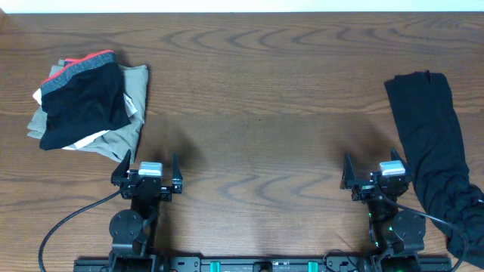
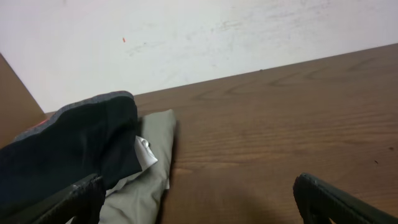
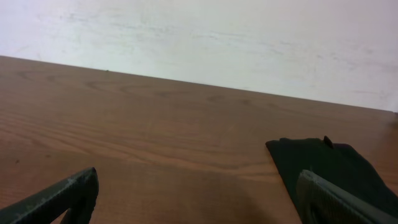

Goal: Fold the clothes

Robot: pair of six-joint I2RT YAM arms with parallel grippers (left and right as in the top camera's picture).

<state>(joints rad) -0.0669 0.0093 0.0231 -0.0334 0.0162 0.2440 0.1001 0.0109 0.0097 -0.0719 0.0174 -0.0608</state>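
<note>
Clothes [image 1: 431,143]: black, long axis running far-to-near, just right of right gripper [image 1: 371,162]; left gripper [image 1: 150,160] well apart. Both pincers spread wide, holding nothing.

One long black garment [image 1: 431,143], one clothes stack [image 1: 83,106]

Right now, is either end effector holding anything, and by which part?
Nothing is held: the left end effector and the right end effector both stand open and empty.

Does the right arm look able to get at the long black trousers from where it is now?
Probably yes. The black trousers lie just right of the right arm, nothing lies between them, and its fingers are open.
</note>
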